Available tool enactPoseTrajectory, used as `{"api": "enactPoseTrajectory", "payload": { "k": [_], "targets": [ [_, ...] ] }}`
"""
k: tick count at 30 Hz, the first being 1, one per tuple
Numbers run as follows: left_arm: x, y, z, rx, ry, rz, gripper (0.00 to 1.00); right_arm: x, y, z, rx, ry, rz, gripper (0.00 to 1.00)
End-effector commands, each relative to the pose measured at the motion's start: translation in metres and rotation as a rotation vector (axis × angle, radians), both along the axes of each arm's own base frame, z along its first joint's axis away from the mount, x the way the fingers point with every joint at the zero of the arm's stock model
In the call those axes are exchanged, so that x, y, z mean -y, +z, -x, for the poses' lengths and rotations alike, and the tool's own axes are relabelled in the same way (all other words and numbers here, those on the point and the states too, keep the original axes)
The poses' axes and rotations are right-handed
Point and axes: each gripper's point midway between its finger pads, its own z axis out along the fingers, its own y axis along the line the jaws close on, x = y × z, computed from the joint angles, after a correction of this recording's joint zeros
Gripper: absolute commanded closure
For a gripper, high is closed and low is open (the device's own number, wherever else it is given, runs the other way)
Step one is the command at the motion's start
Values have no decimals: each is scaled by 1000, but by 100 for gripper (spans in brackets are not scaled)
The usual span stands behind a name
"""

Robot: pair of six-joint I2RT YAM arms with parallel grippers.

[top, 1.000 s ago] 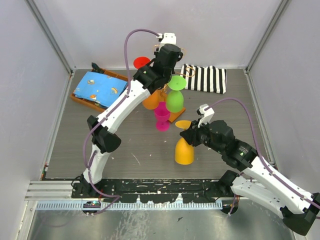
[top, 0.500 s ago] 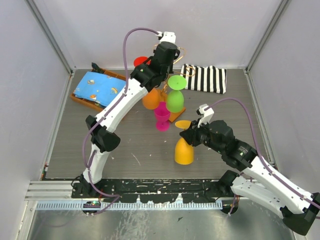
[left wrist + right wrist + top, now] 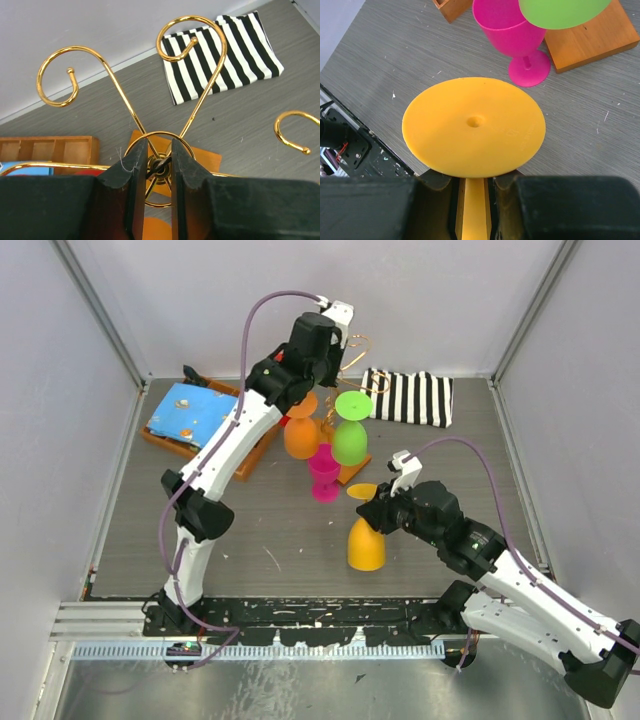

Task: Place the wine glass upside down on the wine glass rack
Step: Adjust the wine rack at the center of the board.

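Grey table [image 3: 250,530]: one wine glass rack [image 3: 202,156], one yellow glass [image 3: 473,125], one pink glass [image 3: 507,30].

1. A grey, wood-grained tabletop [image 3: 150,530], marked with pale scratches and specks.
2. Plain pale lavender-grey panels close it in: back wall [image 3: 440,300], left wall [image 3: 45,440], right wall [image 3: 590,370].
3. Silver metal struts [image 3: 100,310] rise at the rear corners.
4. A ribbed aluminium rail [image 3: 100,620] lines the near edge.
5. The light is soft and even.
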Motion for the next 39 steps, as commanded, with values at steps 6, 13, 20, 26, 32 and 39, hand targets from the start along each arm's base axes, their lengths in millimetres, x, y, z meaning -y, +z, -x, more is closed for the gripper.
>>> {"api": "enactPoseTrajectory", "payload": {
  "k": [6, 13, 20, 26, 32, 39],
  "targets": [
    [-14, 5, 13, -43, -199, -49, 100, -5, 19, -4, 50, 0, -57, 99],
    [-10, 10, 12, -3, -283, -77, 100, -5, 18, -5, 49, -3, -53, 99],
    [-11, 13, 10, -11, -303, -40, 89, -5, 16, -5, 47, -2, -47, 100],
    [-23, 21, -2, -3, -158, 12, 49, -6, 15, -5, 44, 2, -45, 99],
    [-29, 47, -1, 42, -69, 89, 35, -5, 14, -5, 43, -2, -46, 99],
    [-16, 68, 8, 99, -37, 141, 35, -6, 13, -5, 40, 0, -46, 99]
  ]
}}
